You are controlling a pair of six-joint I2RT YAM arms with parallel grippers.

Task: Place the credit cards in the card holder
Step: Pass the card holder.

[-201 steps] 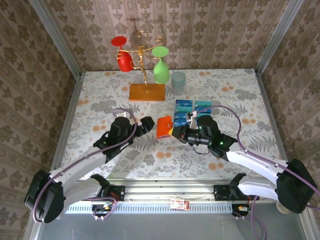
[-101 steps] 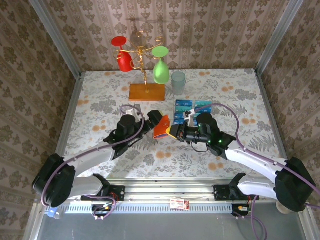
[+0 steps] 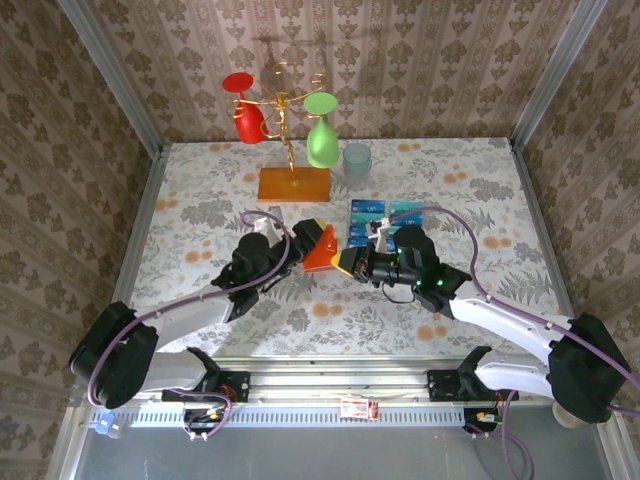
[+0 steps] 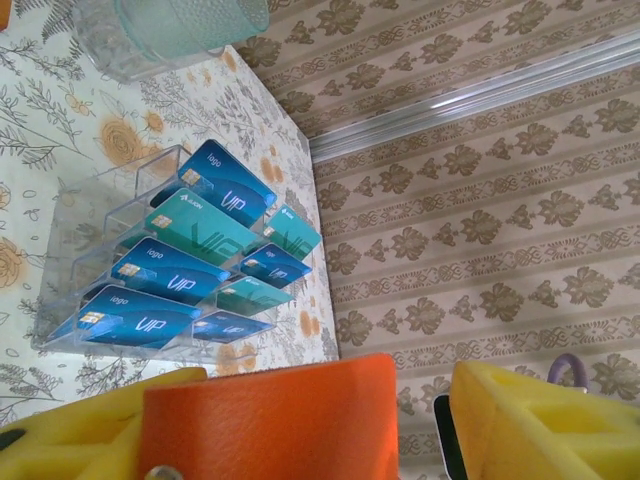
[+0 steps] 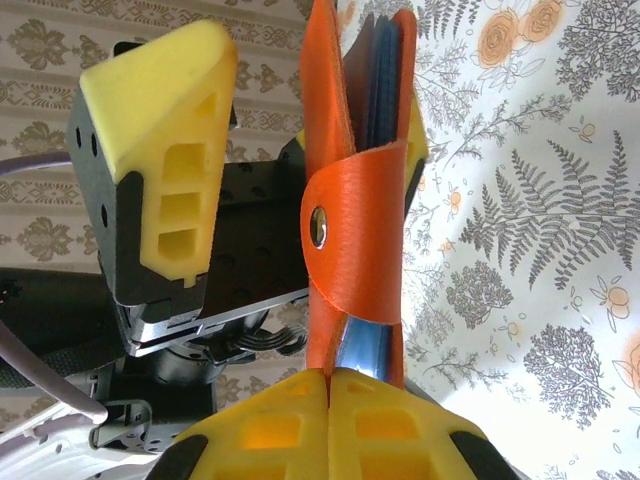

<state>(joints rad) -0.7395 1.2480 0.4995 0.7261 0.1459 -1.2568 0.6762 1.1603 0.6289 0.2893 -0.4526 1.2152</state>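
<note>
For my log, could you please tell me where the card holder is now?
In the top view, the small flat orange-red folding card holder is mid-table between the left gripper and right gripper, left of the clear card rack.

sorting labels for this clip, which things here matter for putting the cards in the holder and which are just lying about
Part of the job:
- card holder
- credit cards, standing in a clear rack

Just lying about:
- wooden stand with a red glass and a green glass
- teal cup
</note>
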